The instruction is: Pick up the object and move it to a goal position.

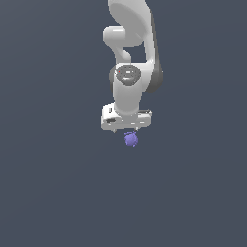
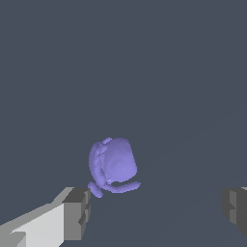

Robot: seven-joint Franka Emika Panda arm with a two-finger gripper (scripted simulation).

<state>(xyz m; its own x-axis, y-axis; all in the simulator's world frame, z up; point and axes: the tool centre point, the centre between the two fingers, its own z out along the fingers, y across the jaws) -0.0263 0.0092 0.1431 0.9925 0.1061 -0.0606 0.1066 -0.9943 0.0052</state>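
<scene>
A flat, dark grey-blue worktop (image 1: 53, 193) fills both views, with no walls or edges to be seen. One white arm (image 1: 130, 53) comes down from the top of the exterior view, its links stacked nearly vertical and the wrist pointing straight down. One claw (image 1: 127, 129) hangs at its end, spread wide: in the wrist view its two grey fingertips (image 2: 77, 212) stand far apart, gripping nothing. One blob (image 2: 114, 165), purple-blue and lumpy, lies just below the claw, between the fingertips and nearer one of them, touching neither.
</scene>
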